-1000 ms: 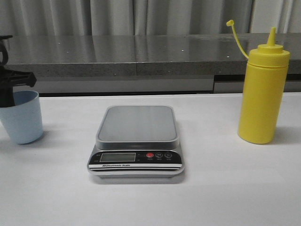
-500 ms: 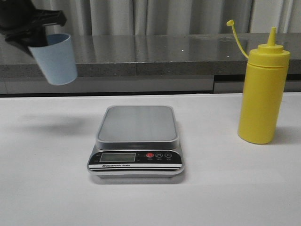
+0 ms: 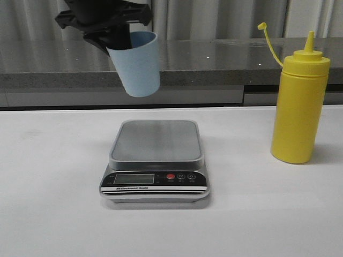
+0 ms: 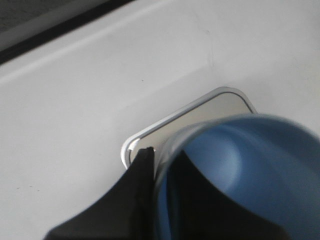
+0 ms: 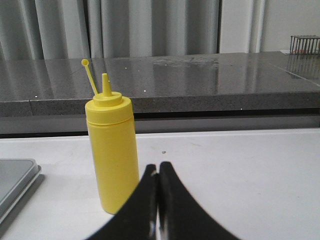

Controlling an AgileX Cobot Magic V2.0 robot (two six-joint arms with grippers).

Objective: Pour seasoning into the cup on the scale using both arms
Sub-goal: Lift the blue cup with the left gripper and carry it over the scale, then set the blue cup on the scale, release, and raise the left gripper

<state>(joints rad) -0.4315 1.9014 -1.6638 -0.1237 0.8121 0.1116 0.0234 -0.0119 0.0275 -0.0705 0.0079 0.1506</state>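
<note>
**Inspector:** Left gripper (image 3: 115,35)?

**Assistant:** Clamped on the rim of the cup (image 3: 136,63), one finger (image 4: 142,172) outside the wall. The cup hangs in the air, tilted slightly, mouth up.

**Inspector:** Where does the cup sit relative to the scale (image 3: 155,160)?

**Assistant:** Above it and toward its back left corner, well clear of the platform. The left wrist view shows that platform corner directly beneath the cup. Judged from this, the cup needs to travel a little forward and right, then straight down, its long axis brought upright.

**Inspector:** Right gripper (image 5: 158,172)?

**Assistant:** Fingers pressed together, holding nothing. The bottle (image 3: 299,101) stands upright on the table (image 3: 53,214), right of the scale, apart from it, just ahead and left of those fingers. The right arm is plainly the nearer one to it. Its cap hangs open on its tether.
</note>
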